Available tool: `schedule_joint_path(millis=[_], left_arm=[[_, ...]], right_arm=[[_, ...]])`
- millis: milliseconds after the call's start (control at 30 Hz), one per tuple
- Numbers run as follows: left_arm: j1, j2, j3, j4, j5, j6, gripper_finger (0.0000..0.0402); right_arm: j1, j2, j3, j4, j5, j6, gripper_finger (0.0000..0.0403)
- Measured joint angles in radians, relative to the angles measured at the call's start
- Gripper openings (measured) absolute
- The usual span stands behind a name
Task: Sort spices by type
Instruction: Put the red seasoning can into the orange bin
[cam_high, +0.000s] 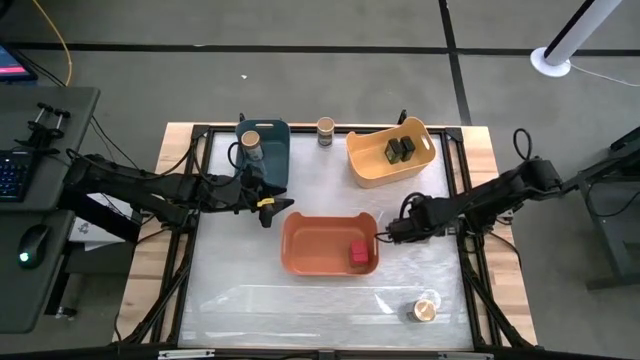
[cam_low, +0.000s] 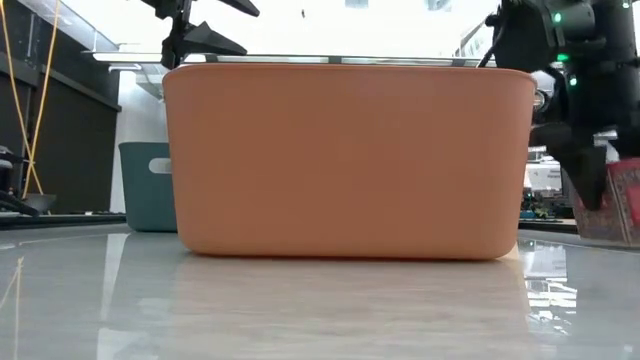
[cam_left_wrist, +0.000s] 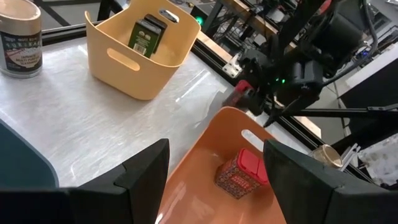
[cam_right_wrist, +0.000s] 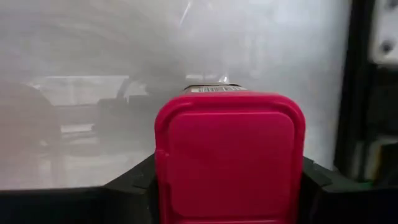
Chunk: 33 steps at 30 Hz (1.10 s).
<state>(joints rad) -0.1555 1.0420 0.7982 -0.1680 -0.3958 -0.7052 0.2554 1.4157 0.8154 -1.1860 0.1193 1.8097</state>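
Observation:
An orange bin (cam_high: 300, 262) holds one red square tin (cam_high: 359, 254), which also shows in the left wrist view (cam_left_wrist: 241, 174). My right gripper (cam_high: 386, 234) stands just off that bin's right wall, shut on a second red tin (cam_right_wrist: 230, 165). My left gripper (cam_high: 268, 211) is open and hovers between the blue bin (cam_high: 275, 160) and the orange bin's left end, touching nothing. One tan-lidded jar (cam_high: 251, 141) sits in the blue bin. Two dark containers (cam_high: 400, 150) stand in the yellow bin (cam_high: 365, 170). My right gripper holds the red tin pinched between its two fingers, one on each side wall just below the lid (cam_right_wrist: 230, 143). The red lid faces my wrist camera. In the low view the tin (cam_low: 624, 200) shows beside a dark finger (cam_low: 585, 170); whether it rests on the table, I cannot tell.
Another tan-lidded jar (cam_high: 325, 129) stands at the table's far edge between the blue and yellow bins. A third jar (cam_high: 425, 310) stands near the near right corner. The orange bin (cam_low: 345, 160) fills the low view. A desk with keyboard and mouse stands left of the table.

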Motion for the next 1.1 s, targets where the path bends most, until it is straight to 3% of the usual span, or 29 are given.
schedule_joint_path(millis=[133, 233, 300, 400, 533, 633, 867, 1100], left_arm=[[0.000, 0.000, 0.000, 0.000, 0.000, 0.000, 0.0245], [0.000, 0.000, 0.000, 0.000, 0.000, 0.000, 0.0245], [0.000, 0.000, 0.000, 0.000, 0.000, 0.000, 0.0245], [0.000, 0.000, 0.000, 0.000, 0.000, 0.000, 0.0245], [-0.002, 0.000, 0.000, 0.000, 0.000, -0.009, 0.0245], [-0.008, 0.000, 0.000, 0.000, 0.001, -0.024, 0.0245], [-0.032, 0.000, 0.000, -0.005, 0.002, -0.047, 0.0245], [-0.055, 0.000, 0.000, -0.017, 0.001, -0.065, 0.0245]], right_arm=[[0.000, -0.002, 0.123, -0.132, 0.083, -0.110, 0.0197], [0.000, -0.003, 0.258, -0.172, 0.206, -0.251, 0.0197], [0.000, -0.003, 0.354, -0.119, 0.291, -0.386, 0.0197], [-0.001, -0.004, 0.461, 0.112, 0.340, -0.694, 0.0197], [0.001, 0.018, 0.531, 0.476, 0.216, -1.083, 0.0197], [0.005, 0.081, 0.572, 0.576, 0.096, -1.294, 0.0197], [0.016, 0.307, 0.724, 0.463, 0.000, -1.658, 0.0198], [0.013, 0.516, 0.977, 0.110, -0.012, -2.008, 0.0207]])
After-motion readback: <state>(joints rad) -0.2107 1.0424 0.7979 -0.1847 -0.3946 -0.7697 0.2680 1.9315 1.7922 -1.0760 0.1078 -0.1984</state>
